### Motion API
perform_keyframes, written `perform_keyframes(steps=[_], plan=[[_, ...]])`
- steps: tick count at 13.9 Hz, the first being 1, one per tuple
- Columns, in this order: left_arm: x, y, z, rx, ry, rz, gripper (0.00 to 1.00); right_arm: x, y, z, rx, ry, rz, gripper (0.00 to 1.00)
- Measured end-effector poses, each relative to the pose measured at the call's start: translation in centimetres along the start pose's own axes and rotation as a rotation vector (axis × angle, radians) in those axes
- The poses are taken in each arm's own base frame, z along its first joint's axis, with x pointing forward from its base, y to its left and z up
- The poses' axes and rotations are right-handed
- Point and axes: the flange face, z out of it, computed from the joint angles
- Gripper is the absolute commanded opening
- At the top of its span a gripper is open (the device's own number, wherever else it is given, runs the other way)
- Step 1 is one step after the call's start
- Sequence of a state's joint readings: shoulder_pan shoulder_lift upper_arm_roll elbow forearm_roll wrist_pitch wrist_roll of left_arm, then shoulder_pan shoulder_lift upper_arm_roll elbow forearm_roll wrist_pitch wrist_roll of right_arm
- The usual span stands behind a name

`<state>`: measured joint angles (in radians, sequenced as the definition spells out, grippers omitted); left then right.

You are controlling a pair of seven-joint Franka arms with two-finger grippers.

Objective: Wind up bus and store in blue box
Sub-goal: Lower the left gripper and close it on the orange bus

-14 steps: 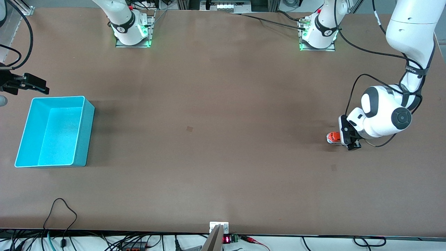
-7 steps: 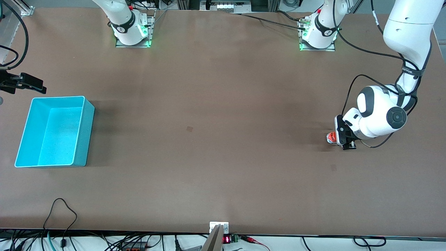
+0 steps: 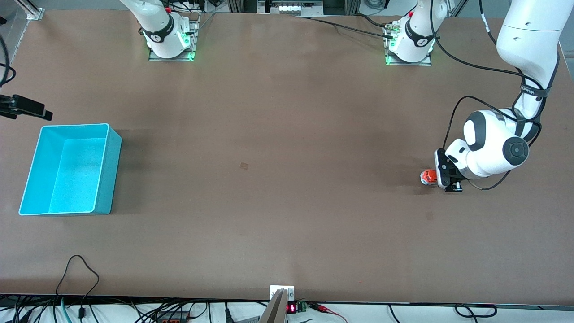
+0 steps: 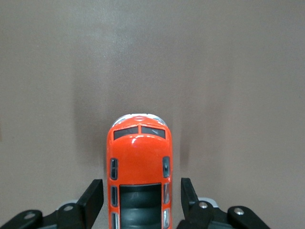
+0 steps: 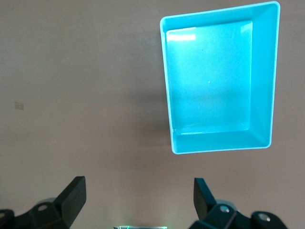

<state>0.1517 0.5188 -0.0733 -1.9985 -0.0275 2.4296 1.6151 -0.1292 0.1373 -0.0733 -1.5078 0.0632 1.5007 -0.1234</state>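
Bus [image 4: 139, 164]: is not yet gripped, between the left tool's fingers, while sitting on the surface [image 3: 287, 188] toward the left arm's end, front end pointing toward the right arm's end.
Left tool [image 4: 142, 200]: is being held low around the bus, fingers [image 4: 93, 200] closing in on both flanks.
Blue box [image 3: 104, 168]: is lying empty toward the right arm's end, well apart from the bus.
Right tool [image 5: 139, 198]: is being kept above the surface beside the box, fingers spread wide, nothing between them; this arm is waiting.

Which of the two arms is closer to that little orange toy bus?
The left. Its end effector straddles the small orange toy bus, fingers either side. The right end effector waits open at the table's right-arm end, near the rectangular turquoise plastic box.
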Motion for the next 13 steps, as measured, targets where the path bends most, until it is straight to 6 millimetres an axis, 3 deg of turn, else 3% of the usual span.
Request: perform_keyframes(steps=[2, 13], plan=[[0.0, 0.0, -0.1, 0.003, 0.000, 0.000, 0.41, 0.1, 0.1, 0.1, 0.003, -0.002, 0.001, 1.00], [-1.0, 0.0, -0.1, 0.004, 0.001, -0.017, 0.40, 0.1, -1.0, 0.1, 0.003, -0.001, -0.018, 1.00]])
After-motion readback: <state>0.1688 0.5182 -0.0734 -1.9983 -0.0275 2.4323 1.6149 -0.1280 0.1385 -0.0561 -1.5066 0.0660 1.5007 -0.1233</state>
